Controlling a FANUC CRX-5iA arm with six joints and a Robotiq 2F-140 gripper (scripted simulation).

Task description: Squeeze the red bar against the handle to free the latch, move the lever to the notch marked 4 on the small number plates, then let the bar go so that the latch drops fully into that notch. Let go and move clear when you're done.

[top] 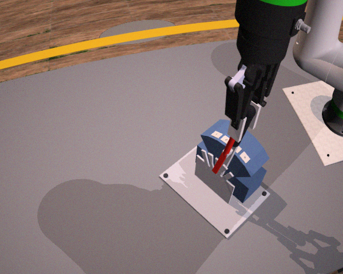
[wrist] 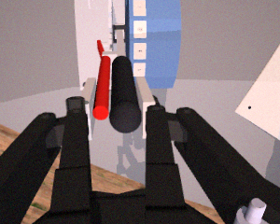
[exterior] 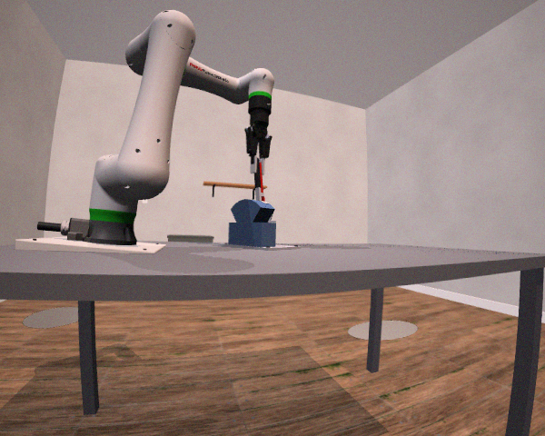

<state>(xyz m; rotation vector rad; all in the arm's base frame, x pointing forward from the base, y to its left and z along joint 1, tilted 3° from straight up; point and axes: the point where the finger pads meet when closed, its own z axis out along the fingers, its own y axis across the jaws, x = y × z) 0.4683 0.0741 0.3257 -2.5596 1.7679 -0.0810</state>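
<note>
Squeezing now: my gripper (wrist: 116,91) is clamped on the red bar (wrist: 103,88) and black handle (wrist: 125,95) (bar touching the handle). Blue housing (wrist: 158,32) sits just right.

The matt grey counter (top: 77,124) carries a pale, metal-looking base plate (top: 195,200) with a smooth blue plastic-like housing (top: 251,180), while the red bar (wrist: 103,88) looks glossy beside the satin black handle (wrist: 124,96), the claw (wrist: 118,115) is matt black, and the floor (exterior: 263,375) is grained wood.
</note>
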